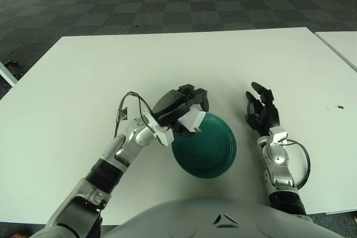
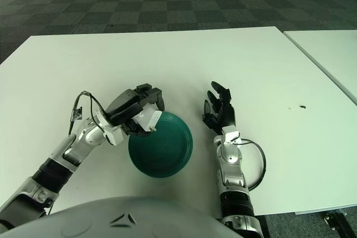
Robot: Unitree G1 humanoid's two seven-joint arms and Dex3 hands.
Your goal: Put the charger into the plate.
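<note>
A dark green plate [image 1: 209,151] lies on the white table [image 1: 178,59] near its front edge. My left hand [image 1: 187,107] is shut on a white charger [image 1: 193,121] and holds it over the plate's left rim, a little above it. The charger also shows in the right eye view [image 2: 148,120], above the plate [image 2: 167,149]. My right hand [image 1: 261,110] stands to the right of the plate with its fingers spread, holding nothing.
A second white table [image 1: 340,43] stands at the right, across a narrow gap. A small dark speck [image 1: 338,105] lies on the table at the far right. Dark checkered carpet [image 1: 167,4] lies beyond the far edge.
</note>
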